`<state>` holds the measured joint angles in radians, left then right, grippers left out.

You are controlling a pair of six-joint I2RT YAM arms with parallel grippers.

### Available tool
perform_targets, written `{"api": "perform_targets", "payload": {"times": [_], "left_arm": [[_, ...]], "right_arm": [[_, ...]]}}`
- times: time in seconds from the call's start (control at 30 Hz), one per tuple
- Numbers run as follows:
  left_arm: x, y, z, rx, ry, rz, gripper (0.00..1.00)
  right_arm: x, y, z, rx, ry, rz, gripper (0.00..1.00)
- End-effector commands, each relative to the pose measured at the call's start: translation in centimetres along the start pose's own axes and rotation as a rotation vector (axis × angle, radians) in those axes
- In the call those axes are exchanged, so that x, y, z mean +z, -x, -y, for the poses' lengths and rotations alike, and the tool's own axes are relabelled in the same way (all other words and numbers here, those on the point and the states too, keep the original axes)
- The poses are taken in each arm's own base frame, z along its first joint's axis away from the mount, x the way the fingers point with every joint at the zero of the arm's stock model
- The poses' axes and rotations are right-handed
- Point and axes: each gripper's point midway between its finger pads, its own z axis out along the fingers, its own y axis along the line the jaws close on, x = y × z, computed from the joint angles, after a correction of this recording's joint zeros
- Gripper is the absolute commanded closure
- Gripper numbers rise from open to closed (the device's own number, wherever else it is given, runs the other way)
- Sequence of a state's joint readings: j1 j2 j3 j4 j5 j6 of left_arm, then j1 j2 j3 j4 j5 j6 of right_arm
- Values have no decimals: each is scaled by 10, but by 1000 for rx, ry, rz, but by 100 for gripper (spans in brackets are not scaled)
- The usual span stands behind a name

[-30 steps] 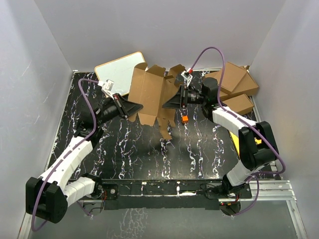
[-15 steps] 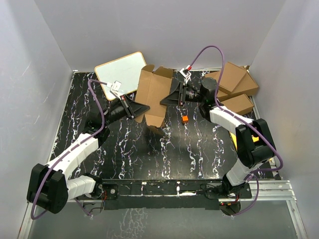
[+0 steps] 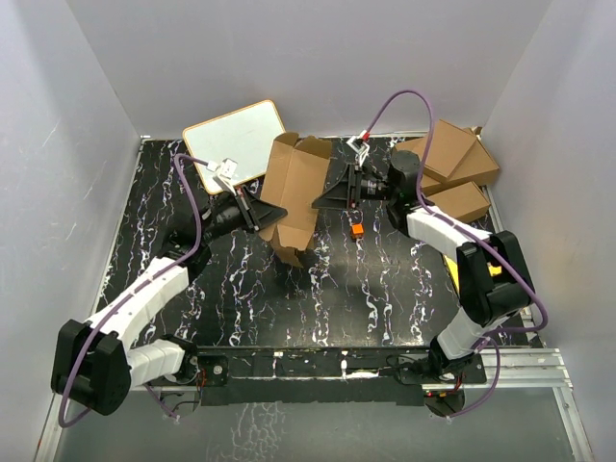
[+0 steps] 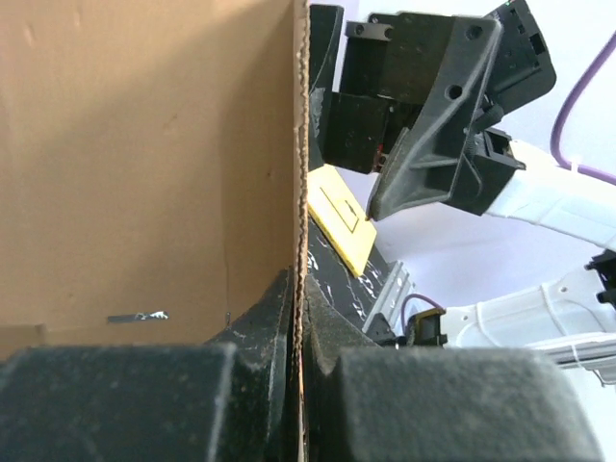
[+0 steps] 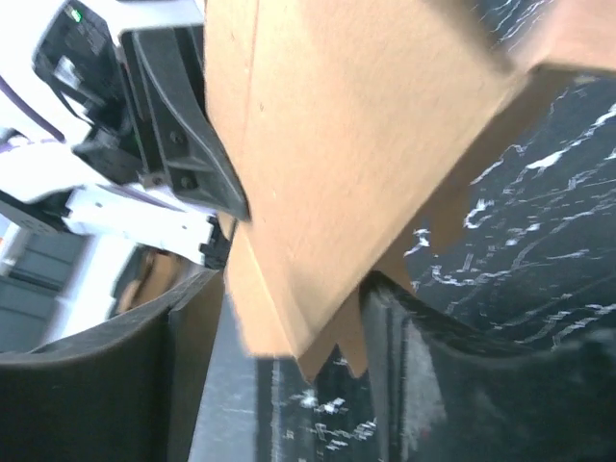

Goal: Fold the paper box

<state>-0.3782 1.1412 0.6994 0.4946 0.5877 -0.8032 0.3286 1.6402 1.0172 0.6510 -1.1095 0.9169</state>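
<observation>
The paper box (image 3: 296,183) is plain brown cardboard, standing upright and folded into a narrow shape at the back middle of the table. My left gripper (image 3: 272,212) is shut on its left panel; in the left wrist view the cardboard edge (image 4: 300,192) runs straight down between the closed pads at the gripper (image 4: 300,327). My right gripper (image 3: 322,198) meets the box from the right. In the right wrist view a folded corner of the box (image 5: 337,192) lies in the gap at the gripper (image 5: 294,375), between the open fingers.
A white board (image 3: 236,140) lies at the back left. Three larger brown cartons (image 3: 452,164) are stacked at the back right. A small orange object (image 3: 356,229) lies under the right gripper. A yellow sheet (image 4: 339,217) lies on the black marbled table (image 3: 366,289).
The box was spread open and nearly flat one second ago. The left gripper has moved slightly toward the right one, and the panels have swung together into a narrow upright shape.
</observation>
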Motion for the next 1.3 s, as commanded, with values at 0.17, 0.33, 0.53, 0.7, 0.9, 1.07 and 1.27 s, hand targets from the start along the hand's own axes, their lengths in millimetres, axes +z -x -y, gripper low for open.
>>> {"api": "perform_targets", "payload": {"times": [0.17,0.33,0.53,0.7,0.9,1.07,1.27], "left_arm": [[-38,39,31,190,41,-55,100],[-48,46,64,227,-34,-103,100],[-57,50,96,269,-131,-156,100],[-61,45,106,279,-184,-195,100],[-62,40,110,270,-224,-208,100],[-63,36,110,260,-239,-218,100],[-63,33,108,262,-237,-230,100]], "right_arm": [[-81,0,-14,-542,-35,-104,15],[-131,24,-7,-648,-143,-59,13],[-147,60,-6,-887,-202,-68,1],[-147,88,-1,-1053,-199,-87,1],[-126,102,-4,-1099,-187,-106,1],[-117,103,2,-1101,-249,-121,4],[-118,104,0,-1097,-262,-120,16]]}}
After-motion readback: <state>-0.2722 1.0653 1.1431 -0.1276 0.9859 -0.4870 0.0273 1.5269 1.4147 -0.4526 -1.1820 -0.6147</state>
